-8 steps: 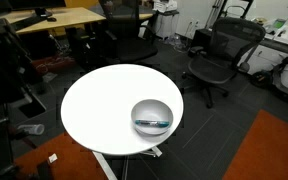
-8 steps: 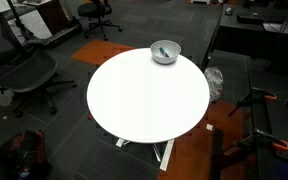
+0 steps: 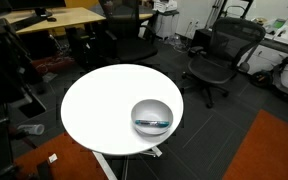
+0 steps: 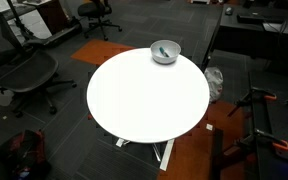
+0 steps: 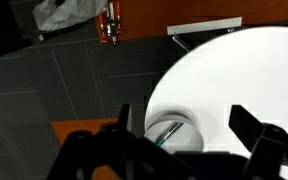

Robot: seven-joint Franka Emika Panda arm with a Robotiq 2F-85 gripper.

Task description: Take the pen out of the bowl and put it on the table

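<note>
The white bowl (image 3: 152, 116) sits near the edge of the round white table (image 3: 99, 105), as both exterior views show; it also appears in an exterior view (image 4: 165, 52) and in the wrist view (image 5: 174, 135). The thin dark bluish pen (image 3: 153, 124) lies inside the bowl and shows in the wrist view (image 5: 168, 130). My gripper (image 5: 182, 125) is open, high above the table, with the bowl between its dark fingers in the wrist view. The arm is in only one exterior view.
Black office chairs (image 3: 216, 55) and tan wooden desks (image 3: 59, 18) stand around the table. An orange rug (image 3: 269, 150) lies on the dark floor. Another chair (image 4: 19, 75) and a stand (image 4: 264, 110) flank the table.
</note>
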